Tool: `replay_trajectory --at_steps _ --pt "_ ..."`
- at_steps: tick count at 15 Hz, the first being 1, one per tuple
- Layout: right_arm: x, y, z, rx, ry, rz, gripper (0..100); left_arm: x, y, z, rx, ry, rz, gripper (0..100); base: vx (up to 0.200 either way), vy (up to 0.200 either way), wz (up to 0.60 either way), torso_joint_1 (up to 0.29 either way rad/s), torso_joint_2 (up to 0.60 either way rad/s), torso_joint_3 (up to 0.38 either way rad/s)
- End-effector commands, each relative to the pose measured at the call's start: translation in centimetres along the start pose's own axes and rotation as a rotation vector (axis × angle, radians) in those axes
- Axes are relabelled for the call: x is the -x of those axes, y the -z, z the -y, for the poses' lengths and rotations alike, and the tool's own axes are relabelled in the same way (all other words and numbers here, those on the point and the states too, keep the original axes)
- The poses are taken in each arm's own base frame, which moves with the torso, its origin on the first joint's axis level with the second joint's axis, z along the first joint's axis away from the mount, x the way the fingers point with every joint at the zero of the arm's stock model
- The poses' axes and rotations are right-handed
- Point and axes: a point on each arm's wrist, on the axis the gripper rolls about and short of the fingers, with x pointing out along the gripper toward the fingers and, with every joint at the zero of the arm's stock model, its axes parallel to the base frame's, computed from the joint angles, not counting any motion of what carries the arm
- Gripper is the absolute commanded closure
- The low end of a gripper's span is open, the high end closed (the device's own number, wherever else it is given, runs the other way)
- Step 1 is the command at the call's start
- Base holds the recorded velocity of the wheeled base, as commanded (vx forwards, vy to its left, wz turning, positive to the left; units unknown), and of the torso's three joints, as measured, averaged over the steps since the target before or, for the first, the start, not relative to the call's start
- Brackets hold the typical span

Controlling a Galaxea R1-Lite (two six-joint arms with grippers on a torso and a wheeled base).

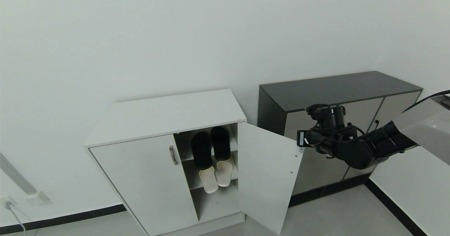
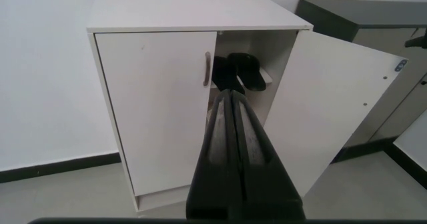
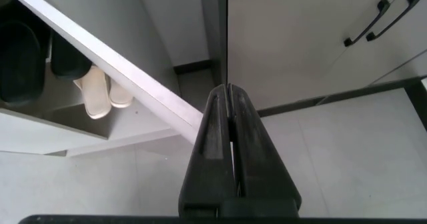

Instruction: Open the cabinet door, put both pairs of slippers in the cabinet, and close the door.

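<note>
The white cabinet (image 1: 165,115) stands against the wall with its left door shut and its right door (image 1: 267,172) swung open. Inside, a black pair of slippers (image 1: 211,146) lies on the upper shelf and a white pair (image 1: 216,176) on the shelf below. My right gripper (image 1: 303,143) is shut with nothing in it, at the top outer edge of the open door (image 3: 120,71). In the right wrist view its tip (image 3: 229,91) lies against that edge. My left gripper (image 2: 229,96) is shut and empty, held back from the cabinet front and pointing at the opening beside the left door handle (image 2: 207,69).
A dark-topped cabinet (image 1: 337,88) with grey doors stands just right of the open door, behind my right arm. The white shell of my right arm shows in the right foreground. A wall socket with a cable (image 1: 7,204) sits low on the left. Bare floor lies before the cabinet.
</note>
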Motion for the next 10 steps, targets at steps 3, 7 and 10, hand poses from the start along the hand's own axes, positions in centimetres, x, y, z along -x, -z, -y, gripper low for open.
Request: replay_trajectory --at_steps 3,7,10 --pt "-0.77 0.91 0.09 0.005 0.007 -0.024 100 -0.01 -0.01 0.00 0.000 -0.001 -0.001 100 0.000 0.000 0.00 0.000 0.00 0.000" --pt "-0.95 1.22 0.11 0.008 0.010 -0.029 100 -0.01 0.03 0.00 0.000 -0.001 -0.001 100 0.000 0.000 0.00 0.000 0.00 0.000" --pt "-1.06 1.43 0.13 0.009 0.013 -0.035 100 0.00 -0.01 0.00 0.000 -0.001 0.000 100 0.000 0.000 0.00 0.000 0.00 0.000"
